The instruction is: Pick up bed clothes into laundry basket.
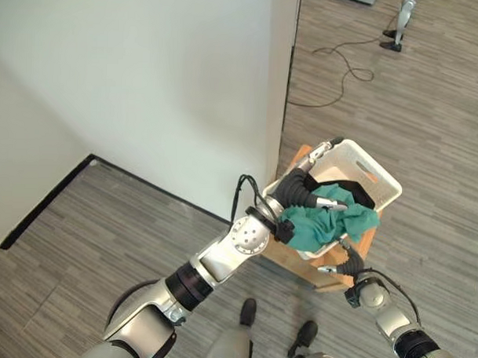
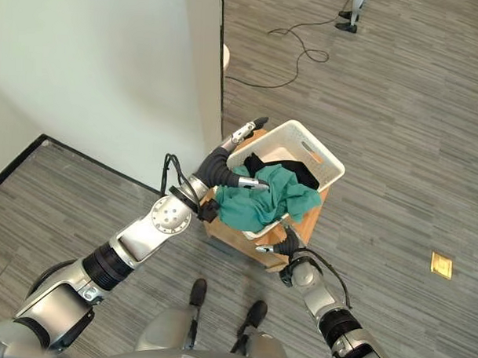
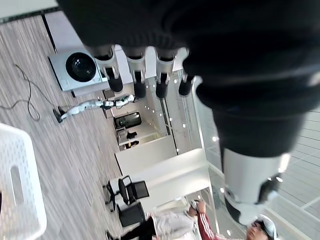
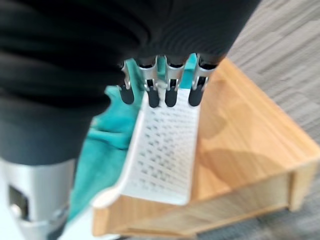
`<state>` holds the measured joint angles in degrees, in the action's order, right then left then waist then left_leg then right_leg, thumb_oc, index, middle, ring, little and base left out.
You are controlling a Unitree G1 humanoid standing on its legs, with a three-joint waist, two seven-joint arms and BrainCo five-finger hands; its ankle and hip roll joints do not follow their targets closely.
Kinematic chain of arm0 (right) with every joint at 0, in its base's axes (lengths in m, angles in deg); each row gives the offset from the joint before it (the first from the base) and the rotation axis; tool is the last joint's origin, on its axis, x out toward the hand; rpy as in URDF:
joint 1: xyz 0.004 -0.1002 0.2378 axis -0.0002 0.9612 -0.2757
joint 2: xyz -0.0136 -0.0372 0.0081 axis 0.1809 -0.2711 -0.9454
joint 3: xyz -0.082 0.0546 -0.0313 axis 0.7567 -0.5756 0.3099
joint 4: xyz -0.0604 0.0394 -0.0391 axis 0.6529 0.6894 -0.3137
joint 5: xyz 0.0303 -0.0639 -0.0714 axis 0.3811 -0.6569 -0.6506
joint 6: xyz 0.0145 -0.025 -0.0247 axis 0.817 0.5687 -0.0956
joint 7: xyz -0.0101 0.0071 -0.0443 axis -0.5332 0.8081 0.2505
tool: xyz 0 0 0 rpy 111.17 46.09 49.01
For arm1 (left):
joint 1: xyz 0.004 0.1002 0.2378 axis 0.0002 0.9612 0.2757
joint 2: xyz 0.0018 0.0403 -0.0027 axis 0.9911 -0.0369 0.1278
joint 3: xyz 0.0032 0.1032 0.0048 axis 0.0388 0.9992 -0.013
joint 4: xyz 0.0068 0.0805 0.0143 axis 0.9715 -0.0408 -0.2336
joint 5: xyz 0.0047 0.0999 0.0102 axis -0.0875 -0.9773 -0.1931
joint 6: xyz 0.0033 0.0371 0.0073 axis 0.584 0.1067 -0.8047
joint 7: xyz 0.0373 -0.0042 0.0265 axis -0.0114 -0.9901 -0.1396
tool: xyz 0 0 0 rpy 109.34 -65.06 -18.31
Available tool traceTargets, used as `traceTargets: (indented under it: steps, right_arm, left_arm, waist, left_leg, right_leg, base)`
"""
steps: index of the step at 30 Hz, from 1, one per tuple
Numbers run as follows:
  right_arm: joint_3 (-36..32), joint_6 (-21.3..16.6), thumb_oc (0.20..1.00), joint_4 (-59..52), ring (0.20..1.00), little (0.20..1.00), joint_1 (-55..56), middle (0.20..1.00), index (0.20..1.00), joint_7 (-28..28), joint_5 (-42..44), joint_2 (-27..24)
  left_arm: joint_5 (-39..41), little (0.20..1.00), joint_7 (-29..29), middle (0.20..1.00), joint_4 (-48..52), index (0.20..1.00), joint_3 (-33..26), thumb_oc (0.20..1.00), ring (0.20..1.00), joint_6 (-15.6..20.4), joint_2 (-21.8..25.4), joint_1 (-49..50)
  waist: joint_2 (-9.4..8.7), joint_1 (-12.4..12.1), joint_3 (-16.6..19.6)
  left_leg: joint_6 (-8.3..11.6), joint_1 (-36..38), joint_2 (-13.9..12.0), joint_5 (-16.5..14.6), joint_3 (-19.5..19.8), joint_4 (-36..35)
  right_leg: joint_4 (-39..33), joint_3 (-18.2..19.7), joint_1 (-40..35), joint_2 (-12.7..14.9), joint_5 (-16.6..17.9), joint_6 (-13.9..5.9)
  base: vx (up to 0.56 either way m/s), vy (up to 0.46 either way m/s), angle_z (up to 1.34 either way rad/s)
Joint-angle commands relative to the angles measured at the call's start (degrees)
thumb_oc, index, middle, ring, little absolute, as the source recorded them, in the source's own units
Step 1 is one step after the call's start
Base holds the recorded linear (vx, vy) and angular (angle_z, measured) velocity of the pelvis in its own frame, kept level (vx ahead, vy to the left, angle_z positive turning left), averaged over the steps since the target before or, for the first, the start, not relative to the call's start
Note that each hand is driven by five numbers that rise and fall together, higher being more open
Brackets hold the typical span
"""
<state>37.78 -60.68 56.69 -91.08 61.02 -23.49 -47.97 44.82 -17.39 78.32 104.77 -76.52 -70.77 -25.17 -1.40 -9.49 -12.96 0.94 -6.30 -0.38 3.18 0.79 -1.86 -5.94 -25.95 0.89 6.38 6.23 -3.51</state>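
**A:** So where's the teal bed cloth (image 2: 263,202) at?

**B:** It's in the white laundry basket (image 2: 318,160), heaped over the near rim, with something black under it. The basket sits on a small wooden stand (image 2: 300,224) on the floor.

**A:** And the hands?

**B:** The left hand (image 2: 238,154) is over the basket's left corner with straight fingers, holding nothing. The right hand (image 4: 160,85) has straight fingers just off the basket's near wall.
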Motion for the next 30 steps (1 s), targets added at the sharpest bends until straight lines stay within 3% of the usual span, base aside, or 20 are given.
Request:
traceTargets:
  steps: [1, 3, 4, 11, 21, 30]
  right_arm:
    - [2.0, -9.4, 1.0, -7.5, 1.0, 1.0, -10.2, 1.0, 1.0, 2.2, 0.1, 3.7]
    - [2.6, -9.5, 1.0, -7.5, 1.0, 1.0, -10.8, 1.0, 1.0, 2.5, 1.1, 4.2]
    - [4.2, -10.3, 1.0, -5.8, 1.0, 1.0, -13.5, 1.0, 1.0, 1.6, 6.0, 7.2]
    - [7.6, -11.3, 1.0, -5.2, 1.0, 1.0, -10.7, 1.0, 1.0, -1.9, 10.2, 10.6]
    - [9.0, -12.7, 1.0, -6.2, 1.0, 1.0, -7.4, 1.0, 1.0, -3.9, 12.9, 11.6]
    - [11.7, -13.4, 1.0, -1.7, 1.0, 1.0, -4.0, 1.0, 1.0, -8.5, 22.5, 14.6]
  left_arm:
    - [-6.1, 1.0, 7.7, 1.0, -11.7, 1.0, 5.0, 1.0, 1.0, 2.1, -10.4, -9.6]
    - [-6.6, 1.0, 8.8, 1.0, -12.8, 1.0, 4.9, 1.0, 1.0, 1.2, -9.8, -9.2]
    - [-3.4, 1.0, 6.2, 1.0, -15.5, 1.0, 3.8, 1.0, 1.0, 1.1, -8.3, -5.7]
    - [2.7, 1.0, 1.5, 1.0, -19.7, 1.0, 4.9, 1.0, 1.0, 1.9, -9.1, 3.5]
    - [3.7, 1.0, 0.2, 1.0, -24.0, 1.0, 5.6, 1.0, 1.0, 2.1, -10.1, 6.1]
    - [5.3, 1.0, -1.2, 1.0, -27.0, 1.0, 6.6, 1.0, 1.0, 2.8, -12.1, 8.9]
  waist:
    - [0.5, -1.3, 2.3]
    - [0.57, -1.1, 2.5]
    - [1.35, -1.3, 4.0]
    - [1.97, -2.5, 4.5]
    - [2.82, -4.0, 4.0]
    - [3.99, -4.8, 3.8]
  left_leg:
    - [3.28, 1.2, -2.9, -2.6, -1.7, -3.1]
    - [3.25, 1.4, -3.0, -2.6, -1.7, -3.1]
    - [3.35, 2.1, -2.9, -2.6, -1.6, -3.1]
    - [3.9, 2.0, -2.9, -1.9, -0.5, -3.1]
    - [5.51, 1.4, -3.3, 0.0, 2.0, -3.1]
    - [6.36, 2.5, -4.0, 1.8, 2.8, -3.1]
  right_leg:
    - [0.9, 1.2, -4.7, 2.6, -6.5, -4.54]
    - [0.9, 1.3, -4.7, 2.6, -6.6, -4.48]
    - [0.9, 0.9, -5.6, 2.6, -6.7, -4.33]
    - [0.9, -0.2, -6.5, 2.3, -7.2, -3.81]
    - [0.9, -3.1, -8.3, 1.1, -8.6, -2.67]
    - [0.9, -3.8, -10.6, 0.0, -10.2, -1.41]
  base:
    - [0.0, 0.0, 0.0]
    - [0.03, 0.008, -0.25]
    - [0.05, 0.006, -0.31]
    - [0.0, -0.012, 0.0]
    - [-0.04, -0.051, 0.2]
    - [-0.04, -0.052, 0.08]
